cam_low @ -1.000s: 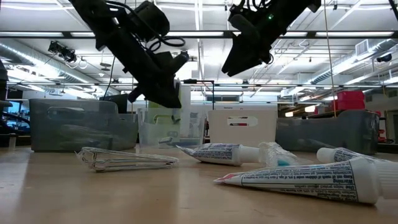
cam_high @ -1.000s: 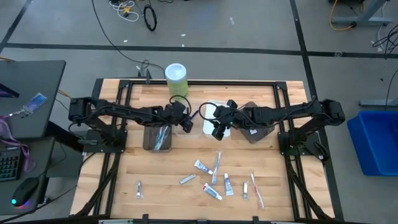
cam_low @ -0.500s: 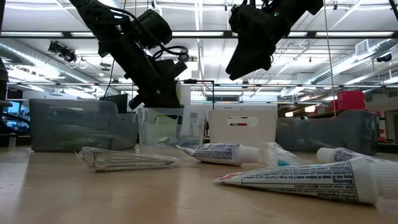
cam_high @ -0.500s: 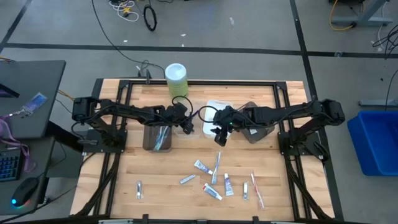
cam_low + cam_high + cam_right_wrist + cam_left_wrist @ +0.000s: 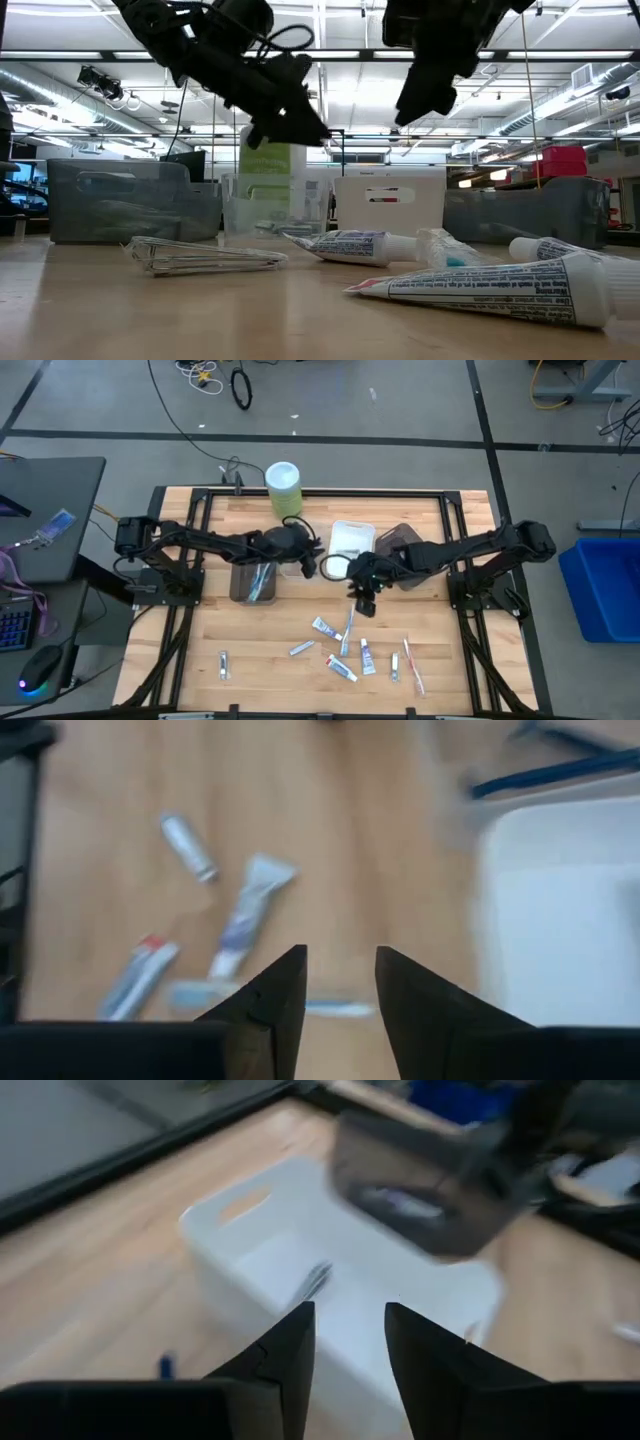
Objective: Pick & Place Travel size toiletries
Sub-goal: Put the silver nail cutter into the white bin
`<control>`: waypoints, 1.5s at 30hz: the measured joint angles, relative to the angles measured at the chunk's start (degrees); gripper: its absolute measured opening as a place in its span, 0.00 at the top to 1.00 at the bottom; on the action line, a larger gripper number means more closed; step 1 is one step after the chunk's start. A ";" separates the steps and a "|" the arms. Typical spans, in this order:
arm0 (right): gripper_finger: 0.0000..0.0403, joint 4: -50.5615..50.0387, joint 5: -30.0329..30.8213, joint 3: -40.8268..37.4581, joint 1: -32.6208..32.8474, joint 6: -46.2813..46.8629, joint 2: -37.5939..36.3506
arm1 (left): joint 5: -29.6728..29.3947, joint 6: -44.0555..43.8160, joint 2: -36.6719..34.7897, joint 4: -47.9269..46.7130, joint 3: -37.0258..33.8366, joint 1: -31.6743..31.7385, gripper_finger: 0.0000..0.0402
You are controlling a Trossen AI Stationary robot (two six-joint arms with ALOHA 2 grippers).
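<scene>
Toothpaste tubes [image 5: 344,648]: showing white with blue and red print. Bottle [image 5: 283,488]: showing pale green, white cap. Trays: one showing white [image 5: 351,540], two showing smoky grey [image 5: 254,580]. Table [image 5: 260,635]: showing light wood planks.

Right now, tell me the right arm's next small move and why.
Probably lower the right gripper toward the slim blue toothbrush just beyond it: its fingers are open and empty, pointing at the scattered tubes, still above the wooden table.

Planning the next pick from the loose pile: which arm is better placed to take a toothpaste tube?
Right. The right tool hangs open just beside the toothpaste tubes, its camera looking down on them. The left tool, also open, hovers farther back by the white tray.
</scene>
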 joint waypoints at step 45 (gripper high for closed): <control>0.67 7.21 0.98 -0.04 7.77 -7.60 -0.02 | -13.27 -19.29 14.82 -8.78 2.14 -43.56 0.48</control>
